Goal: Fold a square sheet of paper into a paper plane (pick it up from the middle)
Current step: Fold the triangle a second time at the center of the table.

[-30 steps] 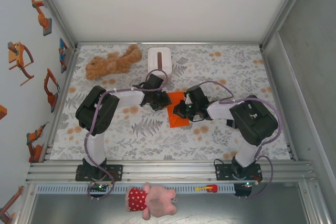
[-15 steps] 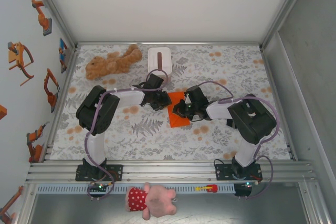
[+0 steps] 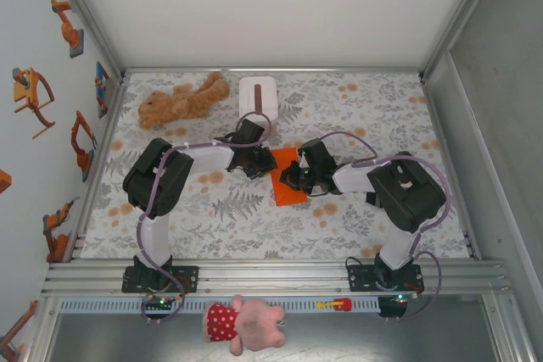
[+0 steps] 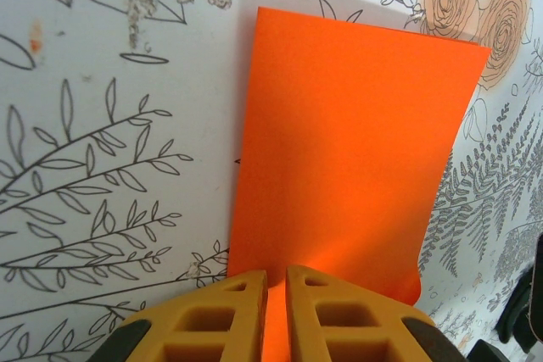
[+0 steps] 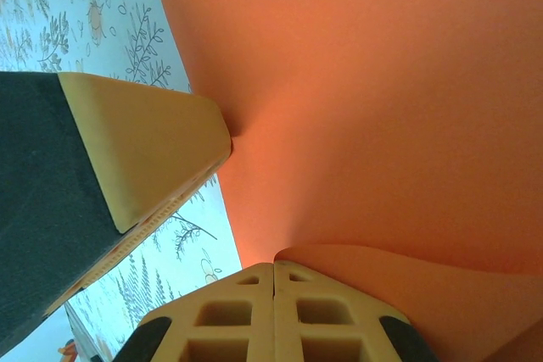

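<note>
Orange paper (image 3: 290,194) lies flat near the middle of the desk (image 3: 246,218), between the two arms, and both pincers meet on it. In the left wrist view it reads as a tall rectangle rather than a square, so I judge it is probably folded in half already, a first step toward the plane.

The left pincer (image 4: 275,275) is all but closed, with orange showing through the thin slit between its fingers. Its tips sit on the near edge of the sheet, and in the right wrist view one finger (image 5: 161,146) dents the paper where it touches. That looks like pinning — holding the sheet down so it cannot slide while the other arm works. Whether a bit of paper is also nipped in the slit, I cannot tell.

The right pincer (image 5: 273,267) is fully closed, its fingers flush together. A flap of the paper curls up just beside its tips — likely the part being turned over for the next fold. Whether the flap is caught between the fingers or only pushed by them is not clear.
</note>
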Robot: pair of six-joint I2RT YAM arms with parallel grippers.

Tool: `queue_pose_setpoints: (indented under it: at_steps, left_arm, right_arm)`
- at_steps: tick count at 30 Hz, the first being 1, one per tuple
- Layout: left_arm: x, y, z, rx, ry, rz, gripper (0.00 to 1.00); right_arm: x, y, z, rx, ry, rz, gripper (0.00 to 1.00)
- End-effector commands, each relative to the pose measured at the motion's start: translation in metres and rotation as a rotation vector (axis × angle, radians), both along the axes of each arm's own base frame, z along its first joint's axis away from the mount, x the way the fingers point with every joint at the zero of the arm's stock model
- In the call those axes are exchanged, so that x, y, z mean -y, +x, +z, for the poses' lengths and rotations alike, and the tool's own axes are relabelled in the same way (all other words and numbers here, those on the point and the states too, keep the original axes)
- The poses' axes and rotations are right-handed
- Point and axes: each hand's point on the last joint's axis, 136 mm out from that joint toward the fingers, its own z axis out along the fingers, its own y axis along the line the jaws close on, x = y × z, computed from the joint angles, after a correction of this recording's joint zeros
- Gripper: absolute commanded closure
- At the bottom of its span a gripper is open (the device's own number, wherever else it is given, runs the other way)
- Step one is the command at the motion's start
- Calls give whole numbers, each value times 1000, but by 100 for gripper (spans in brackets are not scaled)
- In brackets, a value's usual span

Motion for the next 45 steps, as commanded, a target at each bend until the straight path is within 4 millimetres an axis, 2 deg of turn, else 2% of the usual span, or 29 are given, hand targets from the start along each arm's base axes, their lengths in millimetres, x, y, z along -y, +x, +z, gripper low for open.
queue_pose_setpoints:
  at_steps: [1, 18, 37, 41, 45]
  left_arm:
    - [-16, -15, -29, -72, 93, -11, 85]
    - [-16, -16, -31, -76, 95, -11, 85]
    - [-16, -16, -30, -77, 96, -10, 85]
    - [-13, -13, -22, -63, 79, -9, 85]
    - [-11, -7, -5, -24, 59, -4, 83]
  right_arm:
    - [-5, 6, 1, 18, 1, 0, 100]
    - [-6, 7, 2, 24, 11, 1, 100]
    - [-2, 5, -7, -5, -20, -13, 100]
    - [3, 2, -14, -35, -55, -27, 100]
    - [6, 0, -21, -65, -77, -41, 99]
